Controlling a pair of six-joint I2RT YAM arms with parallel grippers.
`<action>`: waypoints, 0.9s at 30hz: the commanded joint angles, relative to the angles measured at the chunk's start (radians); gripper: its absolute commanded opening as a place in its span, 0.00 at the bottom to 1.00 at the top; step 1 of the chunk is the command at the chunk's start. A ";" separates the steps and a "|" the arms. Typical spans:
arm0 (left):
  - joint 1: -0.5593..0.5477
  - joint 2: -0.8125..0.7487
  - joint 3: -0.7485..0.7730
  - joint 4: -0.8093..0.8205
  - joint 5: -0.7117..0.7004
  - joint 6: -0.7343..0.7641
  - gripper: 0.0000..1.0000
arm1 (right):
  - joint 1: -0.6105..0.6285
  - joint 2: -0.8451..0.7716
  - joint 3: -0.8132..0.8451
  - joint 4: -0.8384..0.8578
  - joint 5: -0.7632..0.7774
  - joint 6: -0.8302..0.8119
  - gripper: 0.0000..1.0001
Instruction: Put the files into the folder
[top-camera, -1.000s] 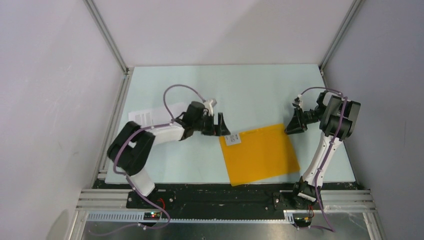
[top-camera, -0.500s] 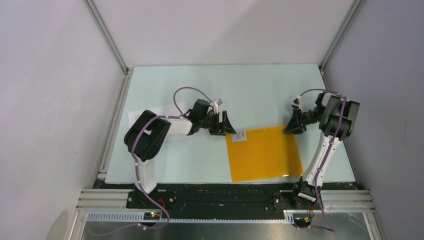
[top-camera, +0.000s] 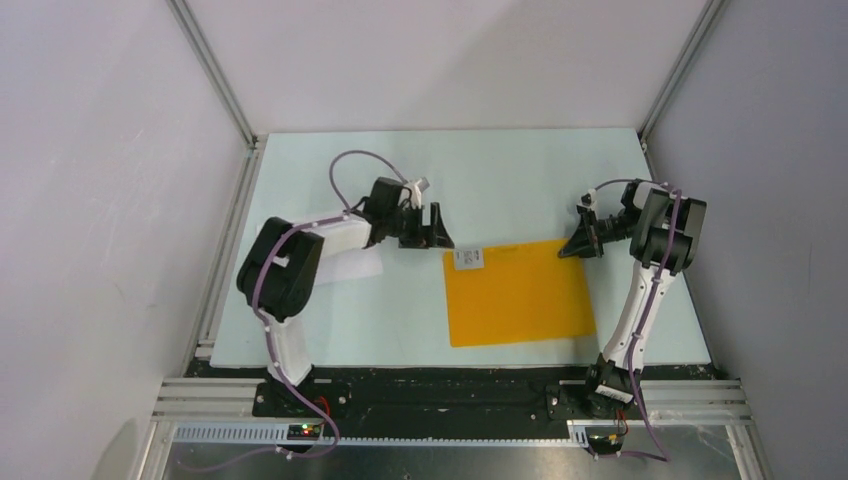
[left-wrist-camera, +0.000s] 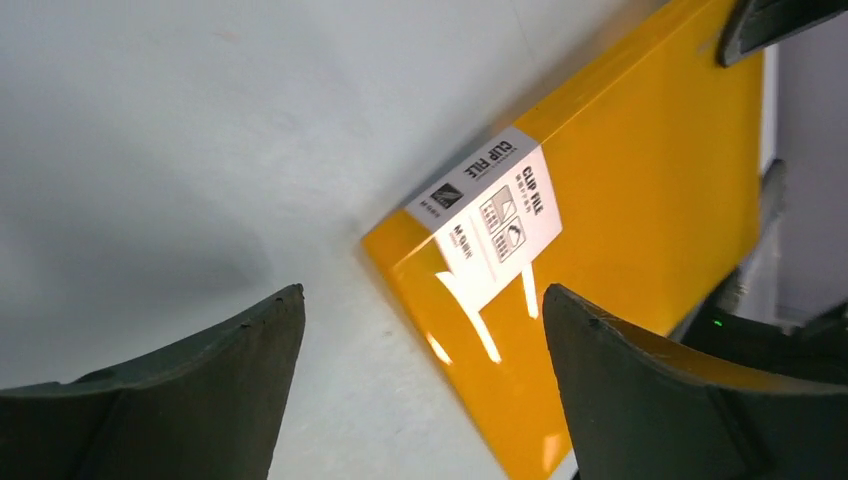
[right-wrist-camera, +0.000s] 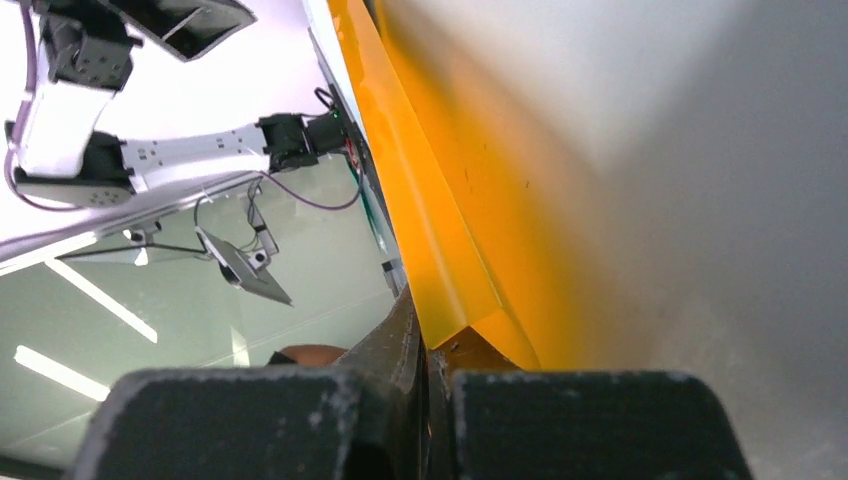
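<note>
**Pinched at one corner, held up there off the table**

Clamped tight with the right gripper (top-camera: 567, 250) on the far right corner of the folder (top-camera: 518, 295); hard to tell whether on the cover alone. Held up off the table (top-camera: 500, 180) at that corner, white label (top-camera: 468, 259) at the far left corner. Spread wide with the left gripper (top-camera: 438, 230) just beside that label, nothing held. Over at the left, partly hidden under the left arm: the files (top-camera: 352, 264).

files (top-camera: 352, 266) mostly hidden beneath left arm (top-camera: 292, 268), folder (left-wrist-camera: 640, 200) cut off at frame edge, label (top-camera: 468, 259) print unreadable from above
</note>
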 joint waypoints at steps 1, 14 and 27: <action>0.044 -0.167 0.114 -0.254 -0.172 0.328 0.94 | 0.015 0.064 0.163 -0.035 -0.046 0.251 0.00; -0.180 -0.491 0.113 -0.311 -0.397 1.131 1.00 | 0.118 0.107 0.147 -0.007 -0.288 0.640 0.00; -0.307 -0.472 0.035 -0.283 -0.285 1.323 0.96 | 0.141 0.074 -0.033 0.612 -0.632 1.430 0.00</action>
